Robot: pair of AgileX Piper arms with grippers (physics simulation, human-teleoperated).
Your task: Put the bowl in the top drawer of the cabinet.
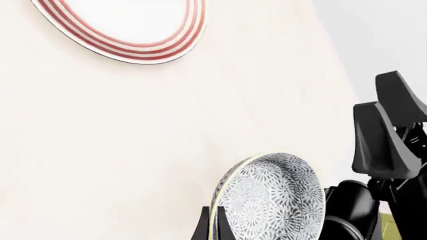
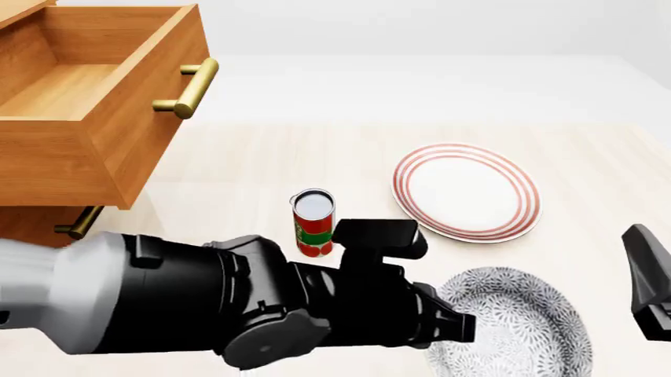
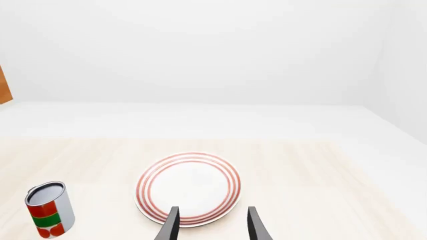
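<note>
Jaws on the left gripper (image 1: 215, 225) are pinching the rim of the patterned bowl (image 2: 516, 326), which sits at the near right of the counter (image 2: 262, 169), though whether it's lifted off the surface is hard to say. Right gripper (image 3: 210, 224) has its jaws spread with nothing between them, pointing at the red-ringed plate (image 2: 467, 191). A red can (image 2: 313, 223) stands just left of that plate. Top drawer (image 2: 94, 102) of the cabinet (image 2: 37, 224) is pulled open at far left.
</note>
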